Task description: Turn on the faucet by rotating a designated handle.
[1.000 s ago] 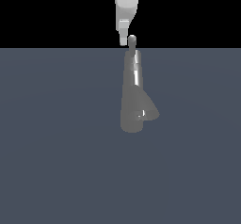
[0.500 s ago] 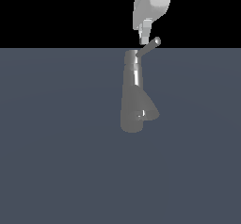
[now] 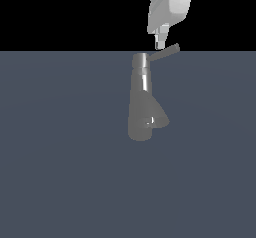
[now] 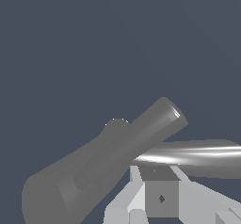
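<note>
The faucet (image 3: 142, 107) is a grey column standing on the dark floor, with a narrow cap on top and a cone base bearing a stubby spout. The handle (image 3: 164, 53) is a thin rod that sticks out from the cap, up toward the exterior view's right. My gripper (image 3: 159, 44) hangs straight down with its tips touching the handle's top side near the cap. The fingers look pressed together and hold nothing. In the wrist view the faucet body (image 4: 103, 166) fills the lower part, and the shiny handle (image 4: 197, 155) runs just past my gripper (image 4: 157, 180).
The flat dark grey floor (image 3: 60, 172) spreads all around the faucet. My white arm (image 3: 170, 2) comes down from above, at the exterior view's right of the column. Nothing else shows.
My gripper has moved toward the exterior view's right. The handle has swung with it, from nearly in line with the column to sticking out at the right.
</note>
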Controlling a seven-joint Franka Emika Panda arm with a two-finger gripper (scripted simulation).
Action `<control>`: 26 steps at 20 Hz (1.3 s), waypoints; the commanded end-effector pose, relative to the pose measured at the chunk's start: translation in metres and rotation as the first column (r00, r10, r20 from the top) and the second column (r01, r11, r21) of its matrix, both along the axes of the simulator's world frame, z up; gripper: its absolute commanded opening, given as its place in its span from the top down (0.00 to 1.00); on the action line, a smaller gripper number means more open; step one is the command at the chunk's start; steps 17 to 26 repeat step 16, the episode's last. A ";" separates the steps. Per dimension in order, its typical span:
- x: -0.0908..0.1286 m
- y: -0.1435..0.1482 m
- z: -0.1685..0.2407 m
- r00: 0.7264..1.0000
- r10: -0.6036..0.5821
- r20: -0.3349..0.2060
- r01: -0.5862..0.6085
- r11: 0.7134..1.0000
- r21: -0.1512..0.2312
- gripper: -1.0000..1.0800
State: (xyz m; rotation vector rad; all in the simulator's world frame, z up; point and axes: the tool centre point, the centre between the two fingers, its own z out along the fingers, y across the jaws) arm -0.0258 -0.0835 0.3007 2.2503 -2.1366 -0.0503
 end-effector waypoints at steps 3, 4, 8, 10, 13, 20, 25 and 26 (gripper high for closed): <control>0.010 -0.023 -0.011 1.000 -0.017 -0.006 0.017 1.000 -0.001 1.00; 0.013 -0.027 -0.013 1.000 -0.018 -0.007 0.018 1.000 -0.001 1.00; 0.021 -0.041 -0.018 1.000 -0.024 -0.008 0.024 1.000 -0.002 1.00; 0.026 -0.048 -0.021 1.000 -0.027 -0.009 0.027 1.000 -0.002 1.00; 0.032 -0.058 -0.024 0.999 -0.031 -0.010 0.031 1.000 -0.002 1.00; 0.036 -0.065 -0.027 0.999 -0.034 -0.011 0.034 0.999 -0.003 1.00; 0.036 -0.065 -0.027 0.999 -0.034 -0.011 0.034 0.999 -0.003 1.00; 0.036 -0.065 -0.027 0.999 -0.034 -0.011 0.034 0.999 -0.003 1.00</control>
